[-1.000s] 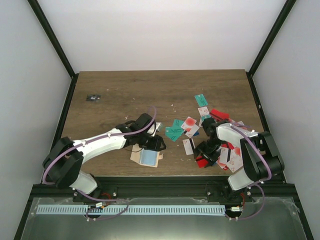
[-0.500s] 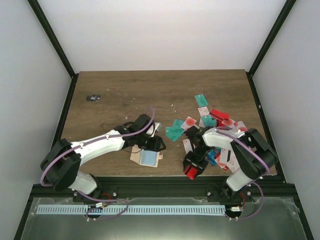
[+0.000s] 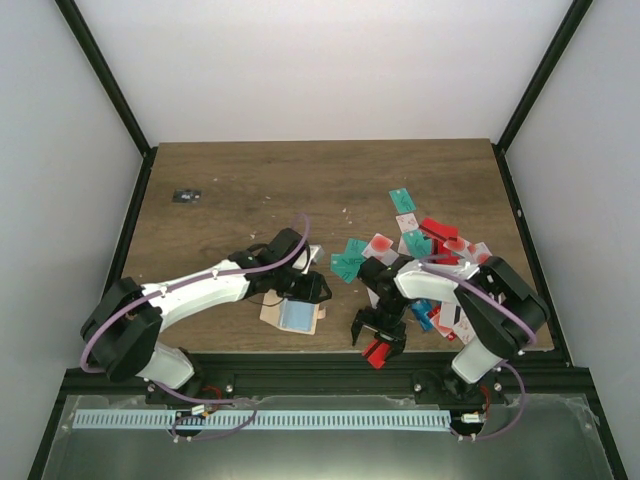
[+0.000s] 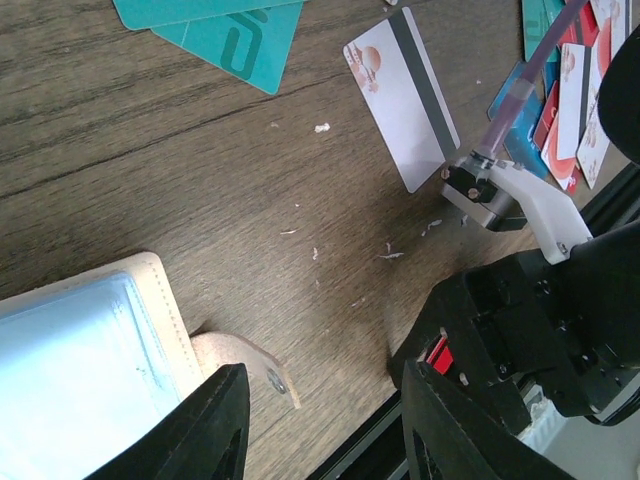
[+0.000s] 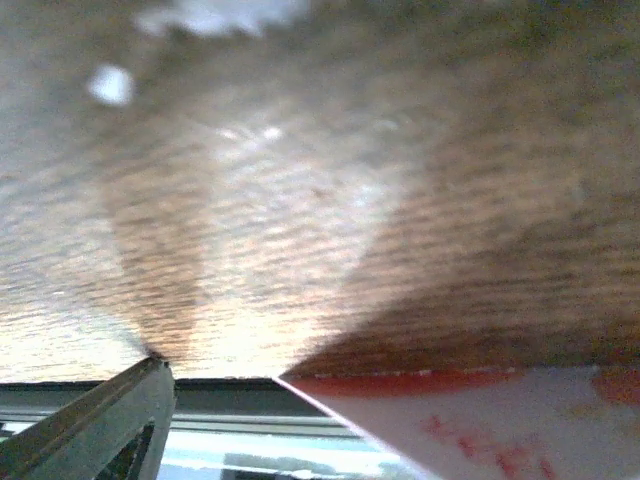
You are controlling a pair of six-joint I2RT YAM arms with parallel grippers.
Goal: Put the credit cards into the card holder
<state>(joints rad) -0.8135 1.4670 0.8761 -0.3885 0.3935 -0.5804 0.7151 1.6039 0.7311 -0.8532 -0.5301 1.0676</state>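
The tan card holder (image 3: 293,316) lies open near the table's front edge, its pale pocket up. In the left wrist view the card holder (image 4: 70,370) fills the lower left, with its snap tab (image 4: 245,365) sticking out. My left gripper (image 3: 305,290) hovers over its right edge, open, with only the tab and bare wood between the fingers (image 4: 215,420). My right gripper (image 3: 378,335) stands open at the front edge, astride a red card (image 3: 377,351). That red card (image 5: 480,415) shows close up, beside one finger (image 5: 110,415). Several credit cards (image 3: 430,250) lie heaped to the right.
Two teal cards (image 3: 347,262) and a white striped card (image 4: 400,95) lie between the arms. A tiny dark flat object (image 3: 185,196) sits far left. The black frame rail (image 3: 320,362) runs right below the front edge. The right gripper's body (image 4: 540,330) is close to my left fingers.
My right gripper has moved left and toward the front edge, bringing the red card along, and its jaws now stand wider. The left arm and the card holder have not moved.
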